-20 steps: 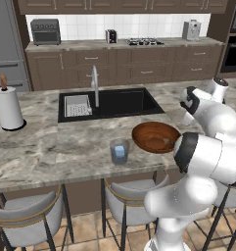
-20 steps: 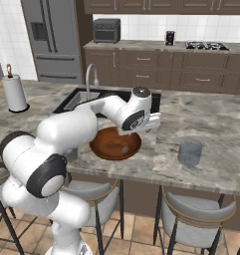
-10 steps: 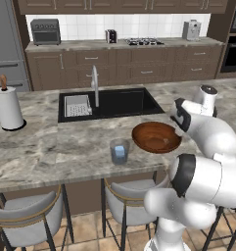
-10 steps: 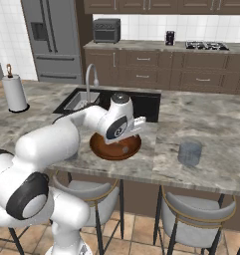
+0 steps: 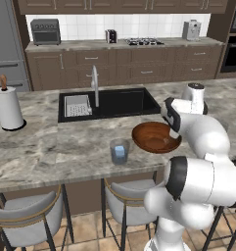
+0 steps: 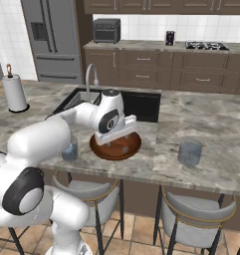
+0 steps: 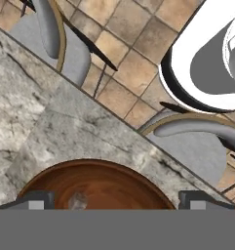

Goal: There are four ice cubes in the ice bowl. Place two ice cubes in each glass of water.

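Gripper (image 7: pixel 111 201) sits directly over the ice bowl (image 5: pixel 156 138), jaws spread to their widest and empty; in the hand view both dark finger tips flank the near rim of the bowl with one pale ice cube (image 7: pixel 79 200) between them, closer to the left tip. Taking the ice bowl as reference: it rests on the marble island counter (image 5: pixel 51 147), in front of the black sink (image 5: pixel 109 103). One glass of water (image 5: pixel 119 151) stands just beside the bowl on the paper-towel-roll side and appears to already hold at least one bluish cube; exact count not resolvable. The second glass of water (image 6: pixel 190 152) stands well apart from the bowl on the opposite side, and its contents cannot be made out. In the right base view one small pale speck lies on the bowl floor, probably a remaining cube. Judgement: step in hand is picking a cube out of the bowl. To do it well, shift the hand so the cube is centred between the tips, descend straight down until the tips bracket it near the bowl floor without scraping the wood, close gently since the cube is small and likely slippery, then lift clear of the rim before travelling. No brands, labels or legible writing anywhere.
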You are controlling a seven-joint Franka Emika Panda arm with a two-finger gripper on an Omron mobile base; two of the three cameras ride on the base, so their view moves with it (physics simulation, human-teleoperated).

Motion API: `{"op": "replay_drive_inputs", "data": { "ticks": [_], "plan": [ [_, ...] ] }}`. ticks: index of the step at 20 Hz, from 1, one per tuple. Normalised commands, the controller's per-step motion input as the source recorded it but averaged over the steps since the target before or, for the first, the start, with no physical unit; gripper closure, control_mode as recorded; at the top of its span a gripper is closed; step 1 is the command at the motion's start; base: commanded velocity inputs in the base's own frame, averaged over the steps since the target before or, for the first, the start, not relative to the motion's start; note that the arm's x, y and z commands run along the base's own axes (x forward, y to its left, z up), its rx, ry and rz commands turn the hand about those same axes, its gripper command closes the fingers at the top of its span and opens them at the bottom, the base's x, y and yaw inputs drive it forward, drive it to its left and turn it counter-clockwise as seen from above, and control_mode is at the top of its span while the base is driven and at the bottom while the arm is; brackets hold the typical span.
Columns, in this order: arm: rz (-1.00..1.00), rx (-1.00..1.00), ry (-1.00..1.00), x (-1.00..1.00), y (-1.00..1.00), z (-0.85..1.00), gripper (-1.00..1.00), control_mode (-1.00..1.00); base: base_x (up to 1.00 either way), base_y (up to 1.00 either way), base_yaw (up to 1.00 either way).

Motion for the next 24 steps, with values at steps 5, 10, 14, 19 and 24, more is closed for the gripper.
{"op": "replay_drive_inputs", "data": {
  "ticks": [5,10,14,19,24],
  "plan": [
    [0.22,-0.02,0.13,0.16,0.39,0.00,-1.00,-1.00,0.00,0.00,0.00],
    [0.20,-0.08,0.06,0.09,0.28,0.00,-1.00,-1.00,0.00,0.00,0.00],
    [0.00,-0.11,0.00,0.01,0.01,-0.08,-1.00,-1.00,0.00,0.00,0.00],
    [0.09,-0.10,0.03,0.19,0.00,-0.15,-1.00,-1.00,0.00,0.00,0.00],
    [0.30,-0.08,0.15,0.23,0.00,-0.12,-1.00,-1.00,0.00,0.00,0.00]
  ]
}}
